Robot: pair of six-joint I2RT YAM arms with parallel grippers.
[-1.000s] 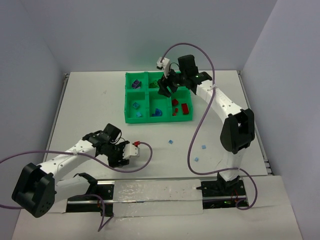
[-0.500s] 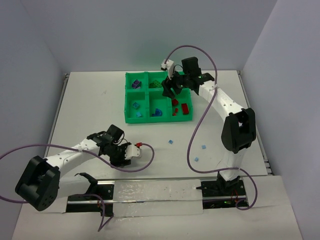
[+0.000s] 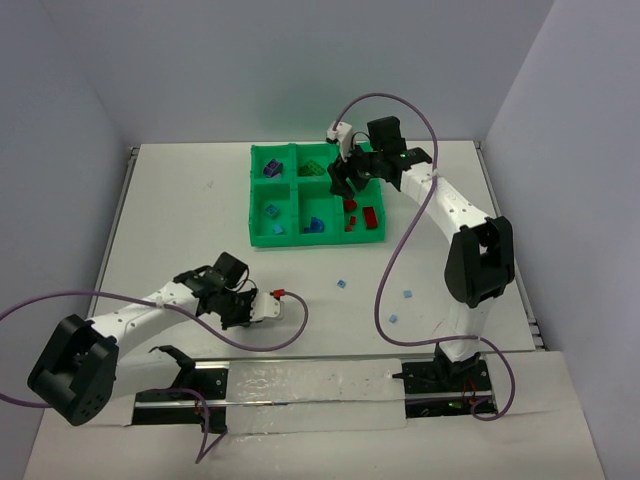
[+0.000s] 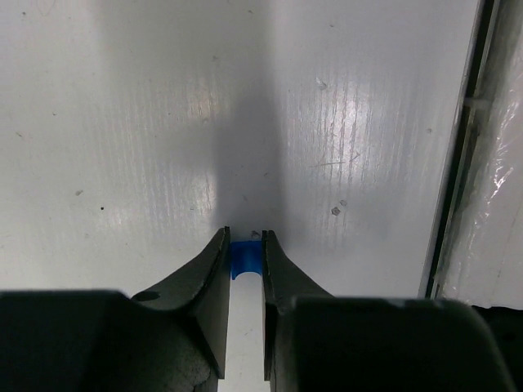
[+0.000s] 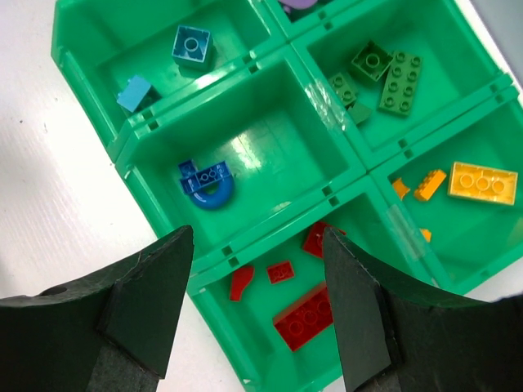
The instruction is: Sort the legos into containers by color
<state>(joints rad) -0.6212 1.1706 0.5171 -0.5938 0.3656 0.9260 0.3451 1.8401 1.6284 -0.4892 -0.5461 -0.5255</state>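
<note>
My left gripper (image 4: 244, 245) is low over the white table, near its front edge, and shut on a small blue lego (image 4: 244, 258) that sits between its tips. In the top view the left gripper (image 3: 243, 306) hides this brick. My right gripper (image 5: 257, 245) hangs open and empty above the green tray (image 5: 270, 233) of containers, over the red bricks (image 5: 306, 314). Other compartments hold blue pieces (image 5: 206, 184), light blue bricks (image 5: 192, 45), green bricks (image 5: 399, 80) and yellow and orange pieces (image 5: 482, 181). In the top view the right gripper (image 3: 347, 180) is over the tray (image 3: 252, 200).
Three small blue legos lie loose on the table in front of the tray (image 3: 342, 284), (image 3: 407, 294), (image 3: 392, 318). Purple cables loop from both arms across the table. A metal rail (image 4: 458, 163) runs along the near edge beside the left gripper.
My left gripper has lowered towards the table's front and closed on the blue lego. The right gripper shifted slightly right above the tray and stays open.
</note>
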